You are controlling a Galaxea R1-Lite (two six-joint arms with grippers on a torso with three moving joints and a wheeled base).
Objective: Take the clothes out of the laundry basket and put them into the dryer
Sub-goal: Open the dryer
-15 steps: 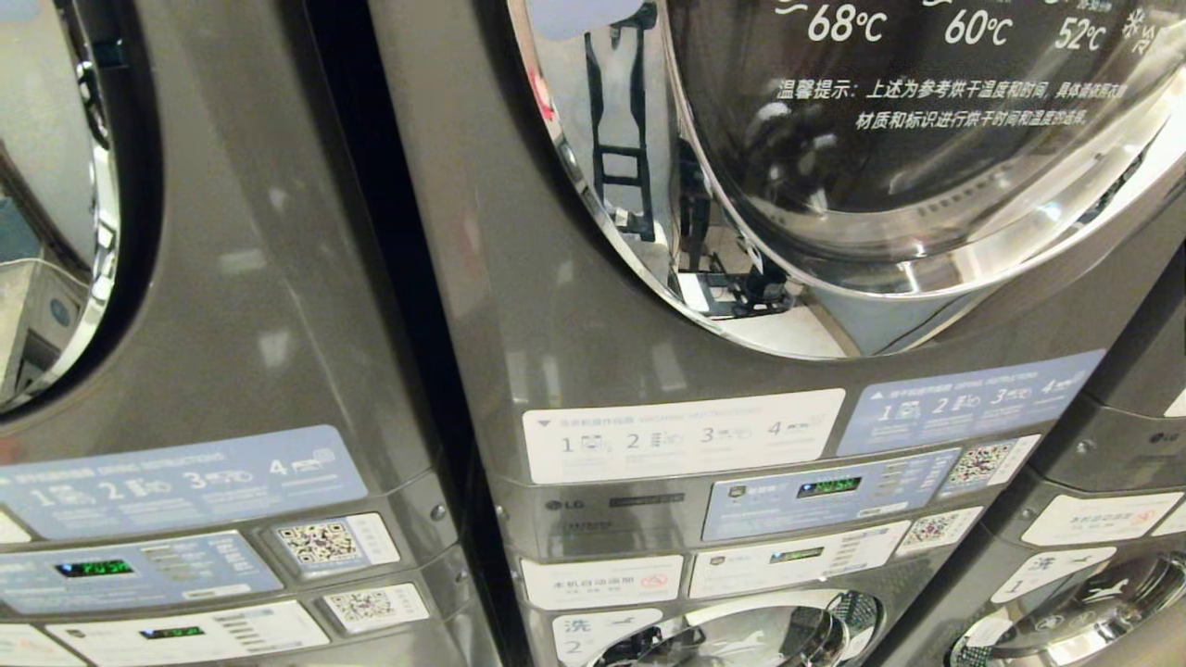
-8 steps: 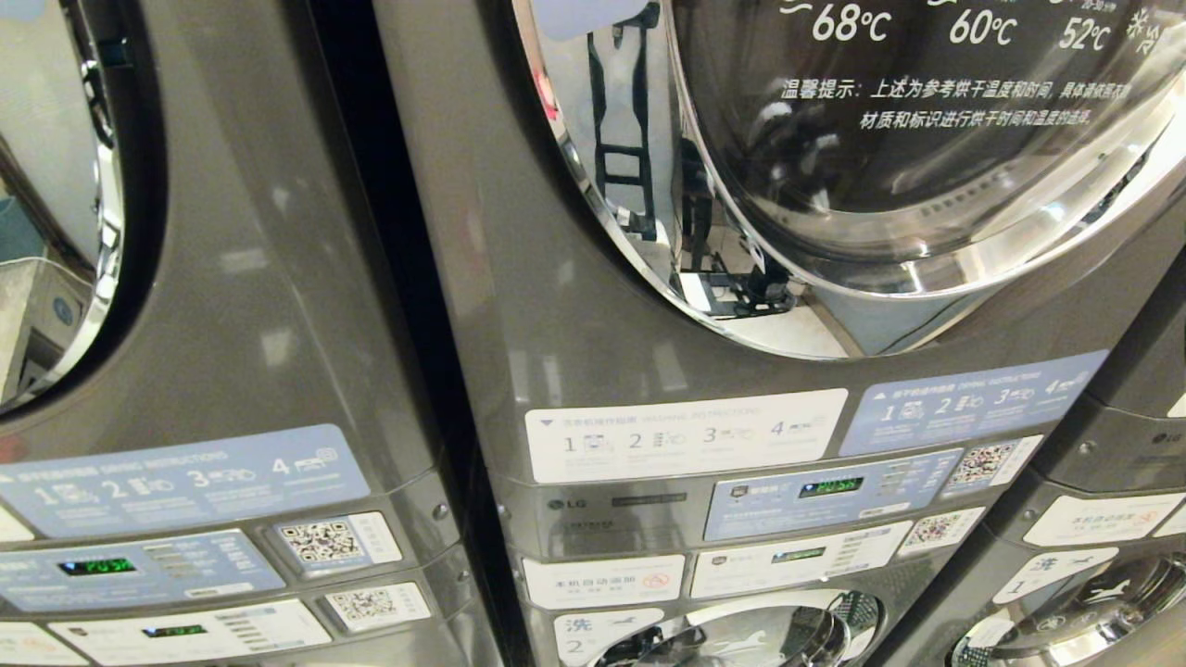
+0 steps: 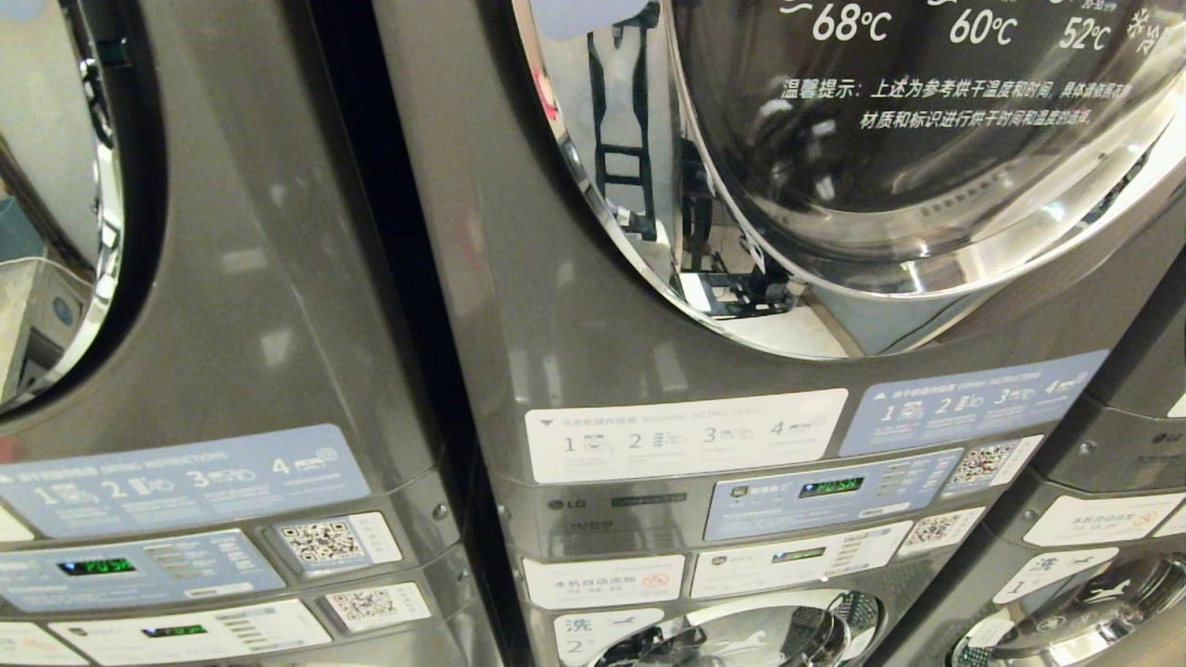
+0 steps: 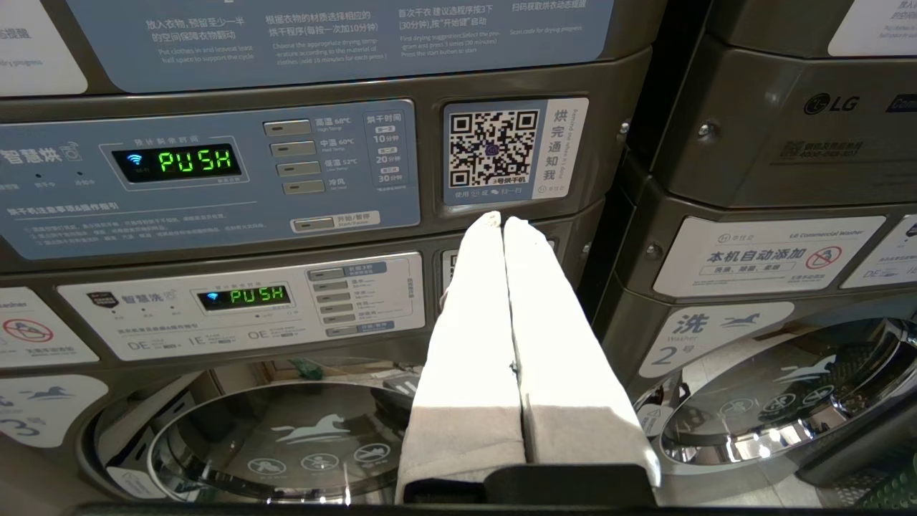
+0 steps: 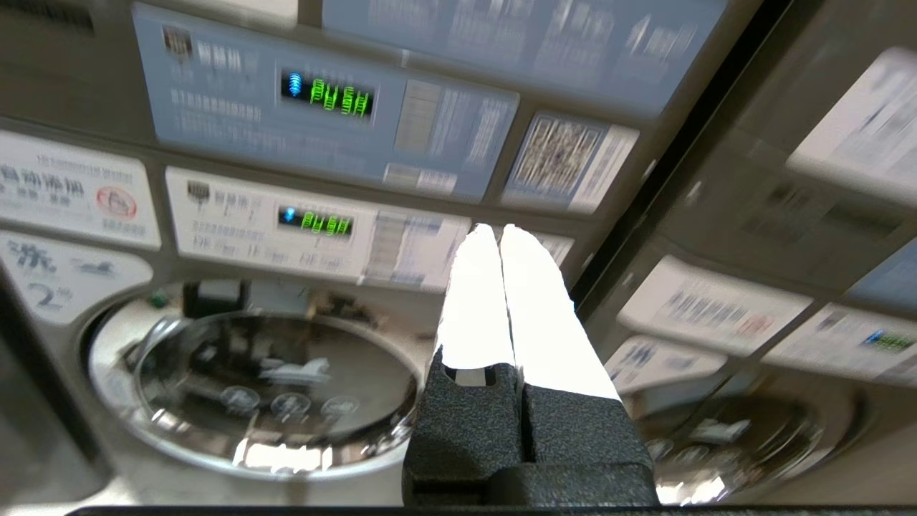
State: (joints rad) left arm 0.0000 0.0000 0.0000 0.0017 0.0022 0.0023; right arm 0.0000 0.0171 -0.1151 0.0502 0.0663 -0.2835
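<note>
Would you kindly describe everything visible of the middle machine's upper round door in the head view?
The upper round door is a large domed window of dark glass in a shiny chrome ring, set in the grey metal front of the middle machine. It looks shut. White temperature figures and two lines of Chinese text are printed on the glass. The chrome mirrors the room. Instruction stickers sit just below it. Nothing touches it; no claw is near.

The left gripper (image 4: 503,221) has two long, tapering white fingers (image 4: 473,344) rising from a black base. The right gripper (image 5: 499,229) matches: bright white fingers (image 5: 534,308) set in grainy, textured black mounts.
</note>
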